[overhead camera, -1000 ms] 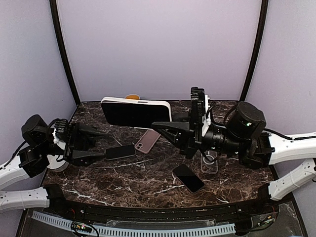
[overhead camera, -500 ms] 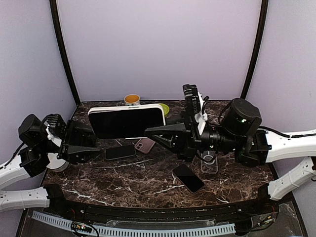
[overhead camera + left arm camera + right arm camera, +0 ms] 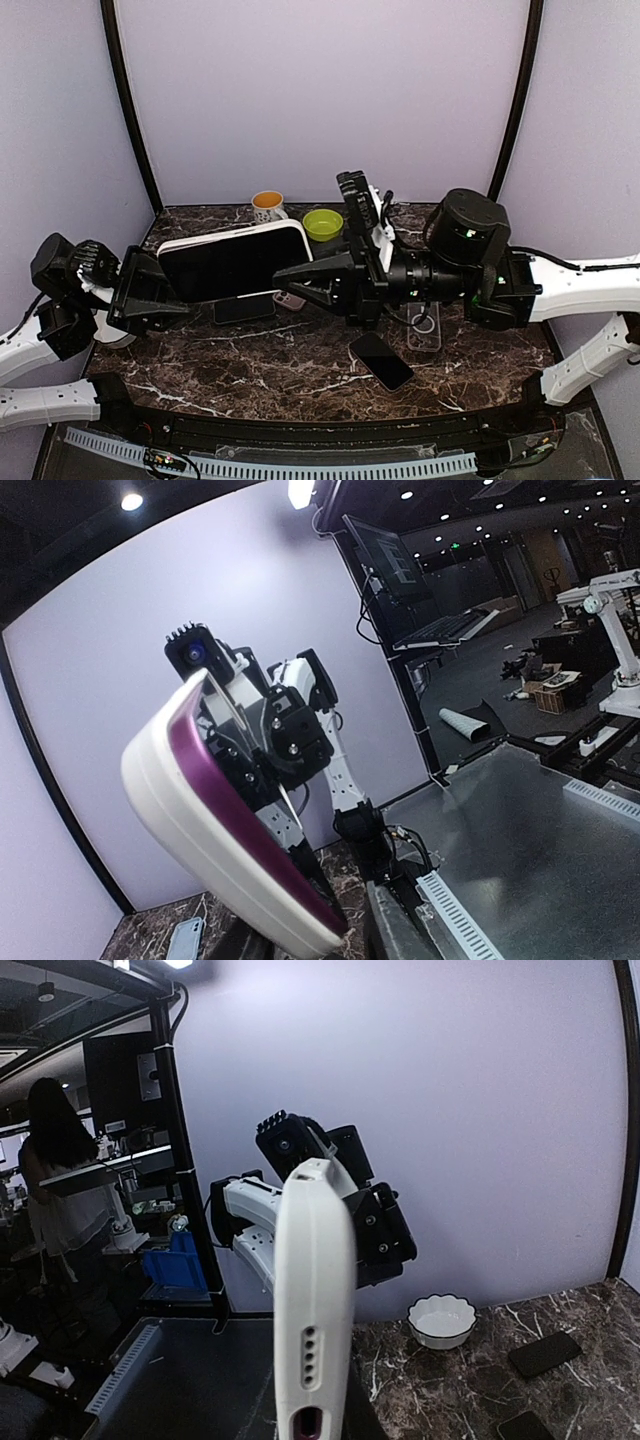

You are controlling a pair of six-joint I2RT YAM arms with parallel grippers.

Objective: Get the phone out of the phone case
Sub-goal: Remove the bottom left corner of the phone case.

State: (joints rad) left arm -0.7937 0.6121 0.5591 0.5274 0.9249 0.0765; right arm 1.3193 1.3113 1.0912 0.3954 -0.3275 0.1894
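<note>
Cell: dark marble tabletop (image 3: 280,375), lilac walls (image 3: 320,100).
White-cased large phone (image 3: 235,262) aloft over table's left-centre; R gripper (image 3: 285,283) clamped on its right end; L gripper (image 3: 165,300) at left end, still closing. Green bowl (image 3: 322,222) by rear edge.

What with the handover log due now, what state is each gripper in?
Left gripper: at the left end of the cased phone; partly open and closing.
Right gripper: closed, holding the cased phone's right end.
</note>
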